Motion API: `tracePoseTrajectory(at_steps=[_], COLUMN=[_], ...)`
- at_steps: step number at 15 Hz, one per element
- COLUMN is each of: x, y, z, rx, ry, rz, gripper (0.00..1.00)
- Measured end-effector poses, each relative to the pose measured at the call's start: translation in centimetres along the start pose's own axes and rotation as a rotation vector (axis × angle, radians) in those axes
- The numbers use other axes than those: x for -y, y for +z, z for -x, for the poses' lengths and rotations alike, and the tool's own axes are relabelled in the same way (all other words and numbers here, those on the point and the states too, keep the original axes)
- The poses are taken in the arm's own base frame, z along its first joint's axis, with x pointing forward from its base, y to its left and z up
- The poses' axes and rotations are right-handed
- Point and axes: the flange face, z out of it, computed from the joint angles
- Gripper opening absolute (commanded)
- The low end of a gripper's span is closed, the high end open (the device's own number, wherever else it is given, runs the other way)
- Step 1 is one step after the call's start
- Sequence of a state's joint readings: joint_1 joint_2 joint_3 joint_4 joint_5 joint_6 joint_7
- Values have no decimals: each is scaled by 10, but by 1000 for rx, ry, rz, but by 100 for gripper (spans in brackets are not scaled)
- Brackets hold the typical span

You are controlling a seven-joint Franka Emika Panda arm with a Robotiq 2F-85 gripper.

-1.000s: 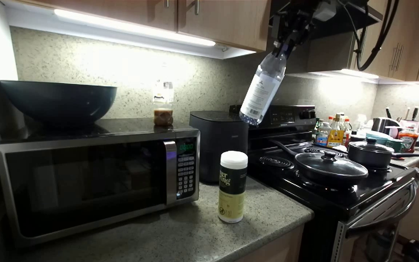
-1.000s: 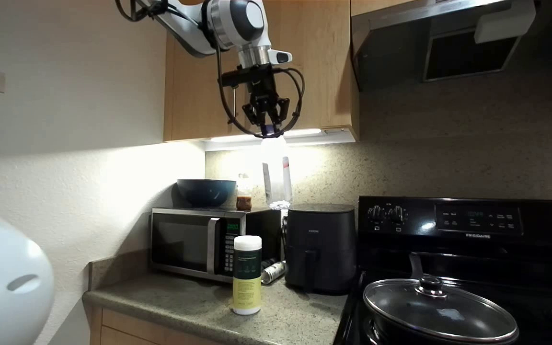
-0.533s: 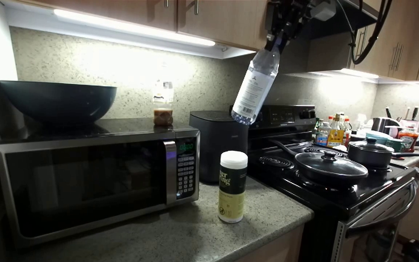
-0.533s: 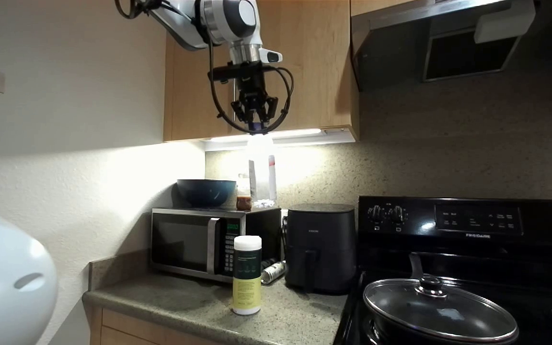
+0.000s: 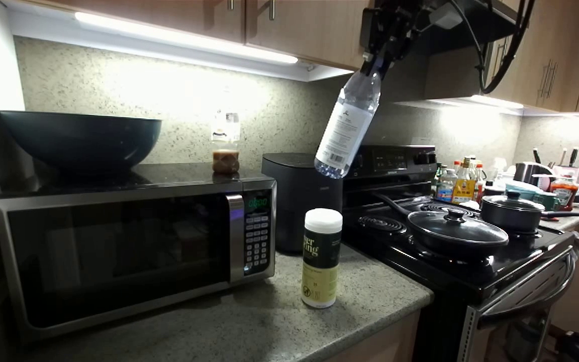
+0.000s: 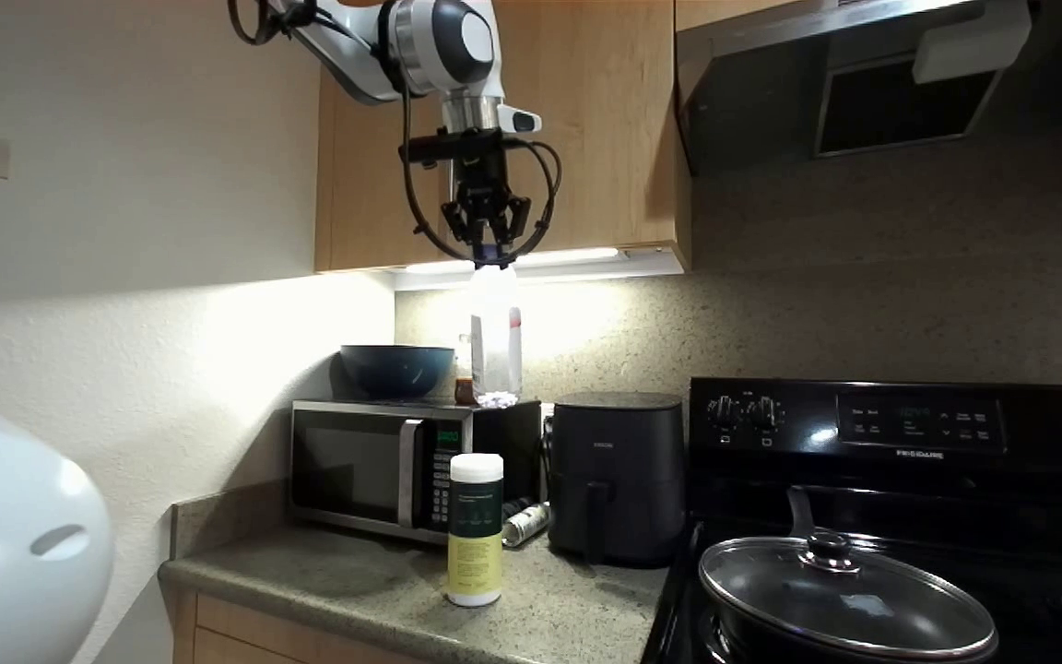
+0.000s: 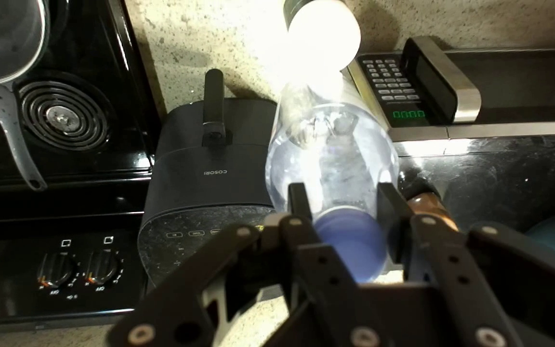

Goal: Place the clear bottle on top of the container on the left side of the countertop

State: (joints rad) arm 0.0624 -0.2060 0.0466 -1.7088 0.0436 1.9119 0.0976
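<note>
Bottle (image 5: 348, 125) apparently above container (image 5: 321, 259)

Countertop (image 6: 577, 609): container (image 6: 475, 535), microwave (image 6: 351, 470), perhaps a can (image 6: 525, 525)

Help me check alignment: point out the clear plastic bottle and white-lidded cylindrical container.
Clear plastic bottle (image 5: 346, 130), in an exterior view: white label.
White-lidded cylindrical container (image 6: 475, 520), in an exterior view: dark green band.

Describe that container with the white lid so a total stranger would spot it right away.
On the counter, find the microwave and its keypad. Near that end, closer to the counter's front edge than the air fryer, stands the container. Unlike those two, this upright cylinder has a white lid and a dark band above yellow.
</note>
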Motion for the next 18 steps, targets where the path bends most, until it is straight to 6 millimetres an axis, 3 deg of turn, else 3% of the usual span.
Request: tracePoseTrajectory(at_steps=[5, 11, 18], x=[24, 42, 45], y=[25, 37, 51], z=[-2, -6, -19], rx=[126, 217, 231], ry=[-45, -81, -101], rz=[10, 14, 52], gripper=[13, 13, 13])
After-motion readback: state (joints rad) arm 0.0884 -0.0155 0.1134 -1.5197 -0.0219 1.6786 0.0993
